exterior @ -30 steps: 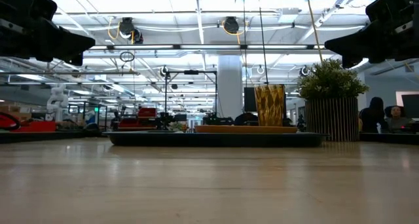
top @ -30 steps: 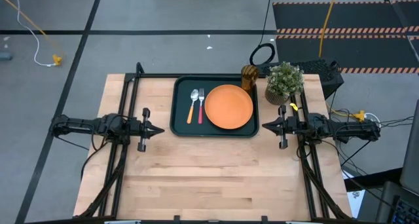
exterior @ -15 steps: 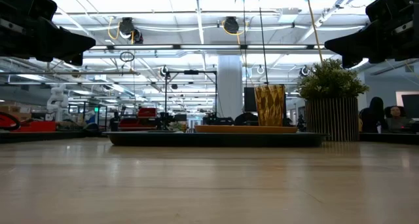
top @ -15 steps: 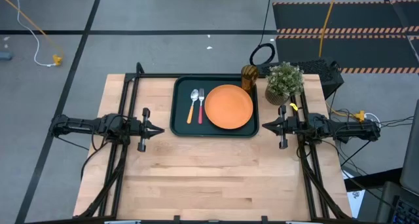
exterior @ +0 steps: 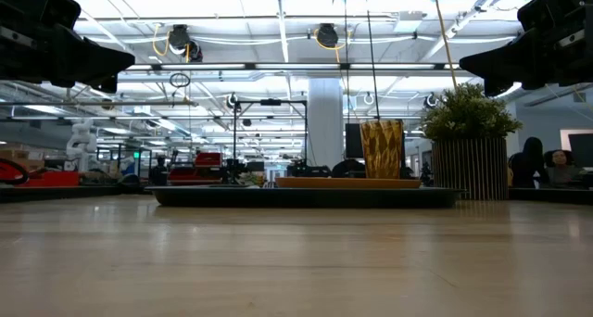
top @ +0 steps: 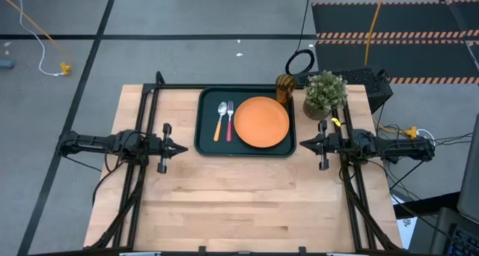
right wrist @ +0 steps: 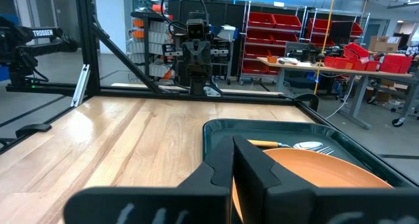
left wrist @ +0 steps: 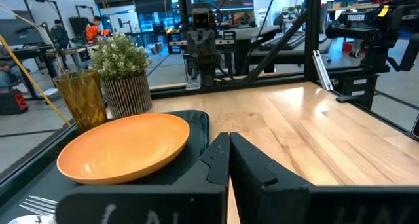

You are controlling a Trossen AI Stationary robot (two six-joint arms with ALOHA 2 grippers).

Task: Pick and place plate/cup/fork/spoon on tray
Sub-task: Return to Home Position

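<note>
The dark green tray (top: 206,140) lies at the table's far middle. On it rest the orange plate (top: 262,121), the orange-handled spoon (top: 220,121) and the red-handled fork (top: 230,121), side by side left of the plate. The amber cup (top: 284,86) stands at the tray's far right corner; whether on it or beside it, I cannot tell. My left gripper (top: 183,148) is shut and empty, left of the tray. My right gripper (top: 301,144) is shut and empty, right of the tray.
A potted green plant (top: 325,93) stands on the table right of the cup, just beyond my right gripper. Bare wood fills the table's near half (top: 247,211). A black frame rail (top: 224,86) runs along the far edge.
</note>
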